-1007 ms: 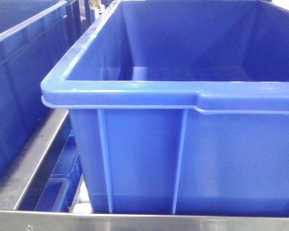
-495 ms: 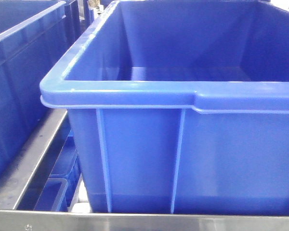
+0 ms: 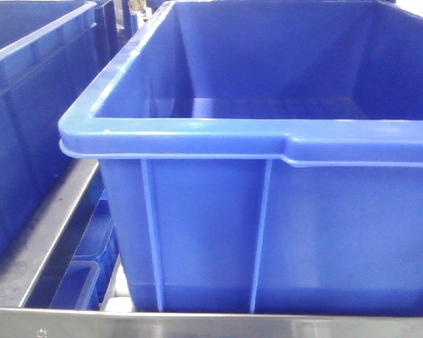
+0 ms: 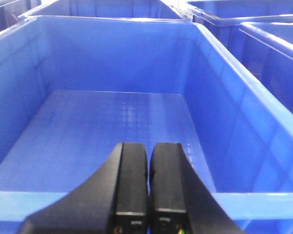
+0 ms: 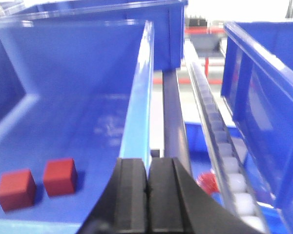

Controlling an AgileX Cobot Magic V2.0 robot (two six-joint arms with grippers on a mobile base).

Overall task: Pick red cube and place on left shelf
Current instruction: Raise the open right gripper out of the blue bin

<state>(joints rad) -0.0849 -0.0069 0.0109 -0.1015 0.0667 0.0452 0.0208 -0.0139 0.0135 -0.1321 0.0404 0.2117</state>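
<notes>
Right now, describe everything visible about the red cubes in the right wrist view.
Two red cubes sit side by side on the floor of a blue plastic bin, near its front edge, with a narrow gap between them. Both look matte and solid, edges slightly rounded, each resting flat and casting a small shadow. Nothing grips them: the right pincer is shut, lined up over the bin's right wall, off to their right.

The big blue bin [image 3: 268, 141] looks like smooth moulded plastic with a slight gloss along its rim; beneath it the rack rail [image 3: 42, 246] is dull brushed metal; right of the bin, the white rollers [image 5: 229, 168] look like smooth plastic; two red cubes [image 5: 59, 176] appear matt.
</notes>
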